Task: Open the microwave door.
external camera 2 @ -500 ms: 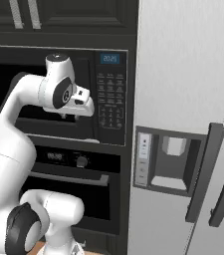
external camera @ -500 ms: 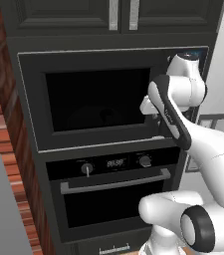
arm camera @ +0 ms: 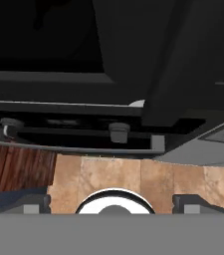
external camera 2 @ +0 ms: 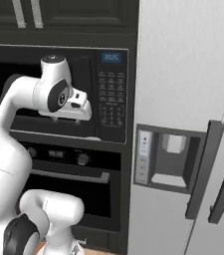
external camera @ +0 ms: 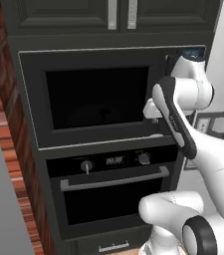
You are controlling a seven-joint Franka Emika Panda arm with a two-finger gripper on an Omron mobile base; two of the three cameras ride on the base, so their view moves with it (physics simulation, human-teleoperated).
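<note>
Blue digits seen on microwave display, roughly "20:25", blurred. Oven display digits unreadable. Keypad labels too small.

The black microwave sits built in above the oven; its door, dark glass window, looks shut.

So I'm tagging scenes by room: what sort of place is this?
A rendered home kitchen, most likely: a built-in microwave stacked over an oven, a fridge with a dispenser beside them, and dark cabinets above.
</note>
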